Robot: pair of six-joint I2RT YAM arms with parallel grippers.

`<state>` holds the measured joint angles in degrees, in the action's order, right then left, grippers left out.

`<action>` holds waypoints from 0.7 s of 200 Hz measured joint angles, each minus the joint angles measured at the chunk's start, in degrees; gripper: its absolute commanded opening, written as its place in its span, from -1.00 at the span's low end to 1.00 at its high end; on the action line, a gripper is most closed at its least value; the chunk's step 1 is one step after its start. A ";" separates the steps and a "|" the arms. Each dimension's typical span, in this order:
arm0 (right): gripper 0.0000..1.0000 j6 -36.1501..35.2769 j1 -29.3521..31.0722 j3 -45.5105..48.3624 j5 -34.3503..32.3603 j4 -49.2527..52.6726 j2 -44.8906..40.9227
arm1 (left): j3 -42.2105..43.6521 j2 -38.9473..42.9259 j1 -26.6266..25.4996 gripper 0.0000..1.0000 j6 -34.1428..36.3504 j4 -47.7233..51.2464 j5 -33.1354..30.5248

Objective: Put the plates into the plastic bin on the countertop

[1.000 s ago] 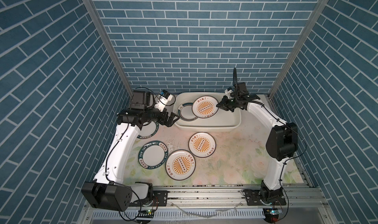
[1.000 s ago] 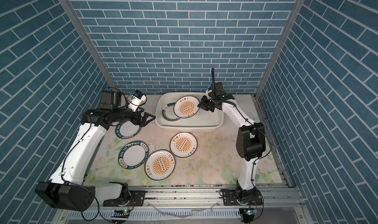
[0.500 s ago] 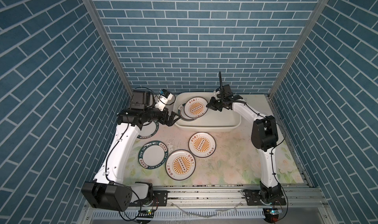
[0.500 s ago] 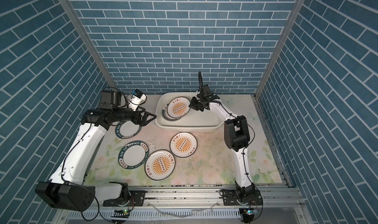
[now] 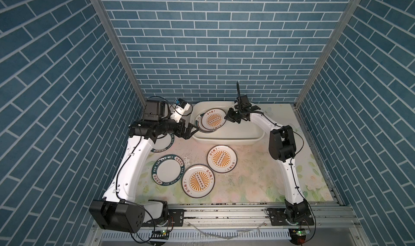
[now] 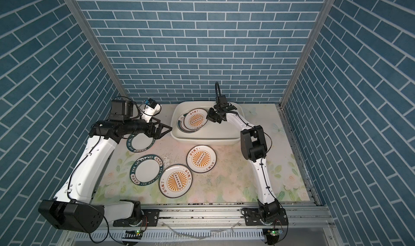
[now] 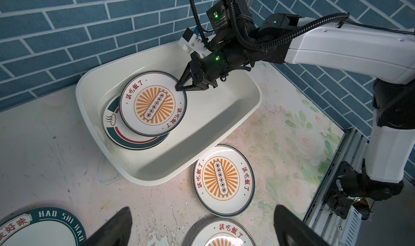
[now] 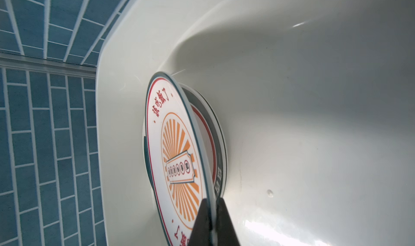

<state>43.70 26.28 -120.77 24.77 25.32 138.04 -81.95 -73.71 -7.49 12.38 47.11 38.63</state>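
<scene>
**Held item.** A sunburst plate (image 7: 152, 103) is pinched at its rim by the right gripper (image 7: 179, 88), whose jaws are closed narrowly on it. Within the last second it has been carried leftward across the plastic bin (image 5: 226, 140). It is now held tilted over the ringed plate (image 7: 116, 131) at the bin's left end and overlaps it. Release is judged to be the next step, which would leave two plates binned.

**Left gripper** (image 6: 162, 130). It is spread wide, empty and unmoved, just beside the bin's left front corner.

**Outstanding on the countertop** (image 5: 251, 177).
- Front sunburst plate (image 5: 198, 180)
- Rear sunburst plate (image 5: 221, 159)
- Lettered plate (image 5: 168, 170)
- Half-covered plate (image 6: 140, 141), partly hidden by the left arm

**Not determined.**
- Contact between the held plate's lowered edge and the ringed plate cannot be confirmed.
- Any further plate stacked beneath cannot be made out.
- The ringed plate's centre is covered.
- The right fingers are cut off by the edge of the right wrist view.
</scene>
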 measured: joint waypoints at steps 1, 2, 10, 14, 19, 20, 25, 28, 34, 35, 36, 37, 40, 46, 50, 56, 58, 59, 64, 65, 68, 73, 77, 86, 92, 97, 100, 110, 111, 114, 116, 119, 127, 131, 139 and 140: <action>-1.00 0.00 0.00 -0.07 0.00 0.02 0.04 | 0.02 0.00 0.00 0.99 0.00 -0.02 0.00; -1.00 0.00 0.00 -0.11 0.00 0.02 0.09 | 0.02 0.00 0.00 0.99 0.00 -0.02 0.00; -1.00 0.02 0.02 -0.59 0.02 0.11 0.44 | 0.04 0.07 0.00 0.99 0.00 -0.02 0.00; -1.00 0.04 0.04 -0.83 0.02 0.13 0.63 | 0.04 0.09 0.00 0.99 0.00 -0.04 0.02; -1.00 0.09 0.04 -1.18 0.07 0.15 0.90 | 0.04 0.13 0.00 0.99 0.00 -0.04 0.02; -1.00 0.09 0.07 -1.25 0.07 0.17 0.92 | 0.04 0.13 0.00 0.99 0.00 -0.04 0.02; -1.00 0.20 0.09 -1.62 0.07 0.26 1.20 | 0.04 0.17 0.00 0.99 0.00 -0.04 0.02; -1.00 0.22 0.09 -1.84 0.07 0.26 1.33 | 0.04 0.20 0.00 0.99 0.00 -0.04 0.02; -1.00 0.39 0.11 -2.38 0.11 0.37 1.66 | 0.07 0.22 0.00 0.99 0.00 -0.07 0.04; -1.00 0.42 0.11 -2.47 0.13 0.37 1.73 | 0.07 0.24 0.00 0.99 0.00 -0.07 0.02; -1.00 0.42 0.11 -2.51 0.13 0.37 1.75 | 0.07 0.24 0.00 0.99 0.00 -0.07 0.02; -1.00 0.42 0.11 -2.54 0.13 0.37 1.81 | 0.07 0.26 0.00 0.99 0.00 -0.07 0.02; -1.00 0.44 0.13 -2.71 0.13 0.39 1.99 | 0.09 0.26 0.00 0.99 0.00 -0.09 0.02; -1.00 0.55 0.15 -3.10 0.20 0.48 2.27 | 0.13 0.31 0.00 0.99 0.00 -0.13 0.04; -1.00 0.61 0.17 -3.37 0.22 0.59 2.49 | 0.22 0.35 0.00 0.99 0.00 -0.20 0.04; -1.00 0.66 0.20 -3.58 0.24 0.63 2.75 | 0.33 0.42 0.00 0.99 0.00 -0.24 0.04; -1.00 0.70 0.20 -3.63 0.24 0.66 2.82 | 0.33 0.44 0.00 0.99 0.00 -0.26 0.02; -1.00 0.74 0.22 -3.69 0.26 0.72 2.89 | 0.35 0.44 0.00 0.99 0.00 -0.24 0.02; -1.00 0.87 0.24 -3.93 0.28 0.92 3.13 | 0.35 0.44 0.00 0.99 0.00 -0.24 0.04; -1.00 0.90 0.26 -3.98 0.28 0.96 3.17 | 0.35 0.44 0.00 0.99 0.00 -0.26 0.04; -1.00 0.92 0.28 -4.15 0.28 1.14 3.34 | 0.35 0.46 0.00 0.99 0.00 -0.28 0.04; -1.00 0.96 0.31 -4.39 0.28 1.27 3.56 | 0.35 0.48 0.00 0.99 0.00 -0.31 0.04; -1.00 1.03 0.35 -4.46 0.31 1.31 3.76 | 0.35 0.52 0.00 0.99 0.00 -0.31 0.04; -1.00 1.05 0.44 -4.76 0.33 1.68 4.15 | 0.35 0.55 0.00 0.99 0.00 -0.31 0.04; -1.00 1.05 0.50 -5.01 0.35 1.97 4.39 | 0.35 0.59 0.00 0.99 0.00 -0.31 0.04; -1.00 1.07 0.57 -5.25 0.37 2.25 4.63 | 0.35 0.63 0.00 0.99 -0.02 -0.31 0.04; -1.00 1.07 0.57 -5.29 0.44 2.32 4.72 | 0.35 0.63 0.00 0.99 -0.02 -0.31 0.04; -1.00 1.09 0.68 -5.31 0.63 2.47 4.81 | 0.35 0.70 0.00 0.99 -0.02 -0.33 0.04; -1.00 1.07 0.68 -5.31 0.63 2.49 4.81 | 0.35 0.70 0.00 0.99 -0.02 -0.33 0.04; -1.00 1.07 0.70 -5.35 0.68 2.56 4.81 | 0.35 0.72 0.00 0.99 -0.02 -0.33 0.04; -1.00 1.09 0.72 -5.40 0.72 2.64 4.81 | 0.35 0.74 0.00 0.99 -0.02 -0.33 0.04; -1.00 1.09 0.74 -5.46 0.72 2.73 4.81 | 0.35 0.74 0.00 0.99 -0.02 -0.33 0.04; -1.00 1.09 0.81 -5.68 0.76 2.99 4.83 | 0.35 0.74 0.00 0.99 -0.02 -0.33 0.07; -1.00 1.09 0.83 -5.90 0.76 3.21 4.85 | 0.35 0.76 0.00 0.99 -0.02 -0.33 0.07; -1.00 1.09 0.85 -6.21 0.79 3.37 4.94 | 0.35 0.76 0.00 0.99 -0.02 -0.33 0.07; -1.00 1.09 0.87 -6.23 0.79 3.37 4.96 | 0.35 0.76 0.00 0.99 -0.02 -0.33 0.07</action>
<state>44.80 27.16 -127.00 25.56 28.69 143.00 -81.60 -72.95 -7.49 12.36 46.78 38.70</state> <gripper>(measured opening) 0.073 0.996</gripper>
